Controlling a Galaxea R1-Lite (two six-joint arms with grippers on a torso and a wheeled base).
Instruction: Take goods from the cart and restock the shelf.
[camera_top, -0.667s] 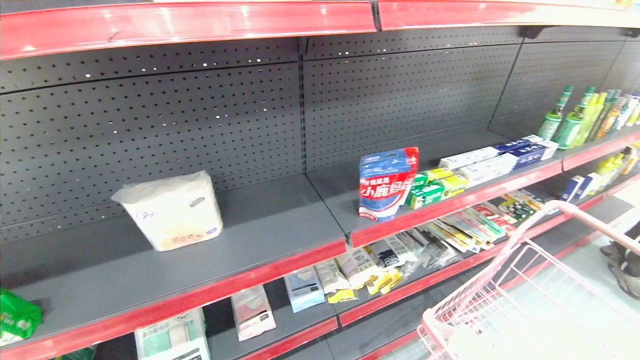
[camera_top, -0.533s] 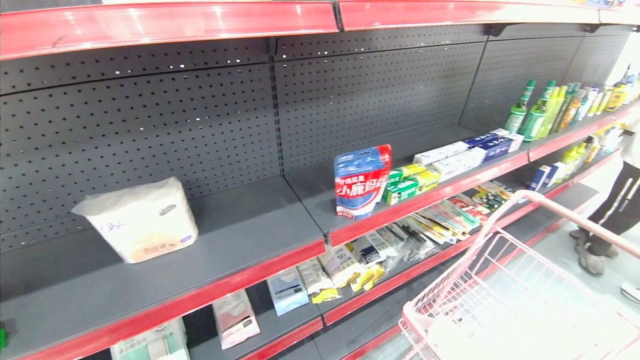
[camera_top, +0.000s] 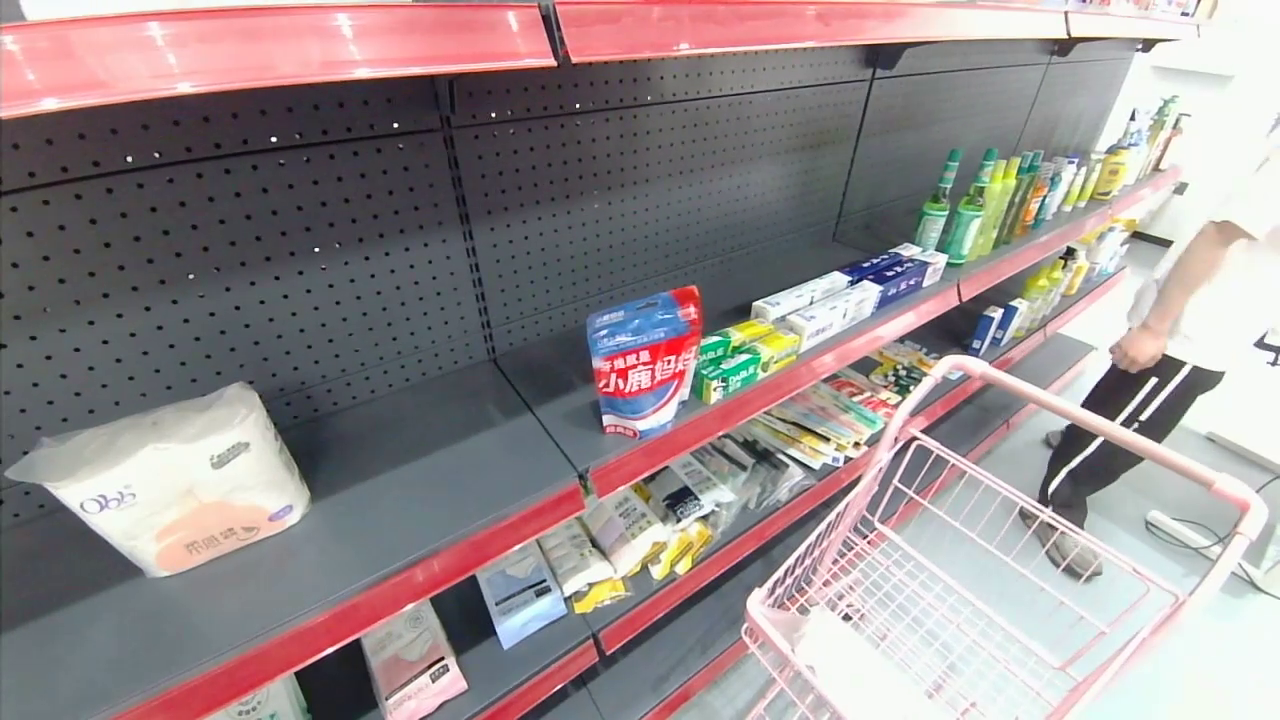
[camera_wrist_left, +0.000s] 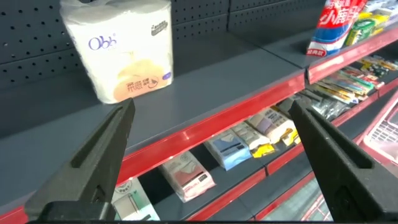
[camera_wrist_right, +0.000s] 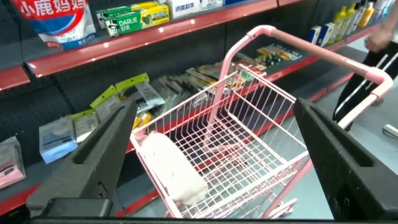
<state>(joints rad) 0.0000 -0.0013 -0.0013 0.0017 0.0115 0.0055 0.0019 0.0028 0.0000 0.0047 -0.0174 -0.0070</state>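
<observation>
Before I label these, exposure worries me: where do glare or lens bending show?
Head view: glare streaks on the red shelf edge, which bows with lens distortion; far right washes out. Right wrist view: white pack in the pink cart looks blown out.

Bright overhead glare on red shelf rail (camera_top: 280, 50); edges bow.

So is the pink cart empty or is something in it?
Not empty: one white pack lies in the pink cart, at one end.
</observation>
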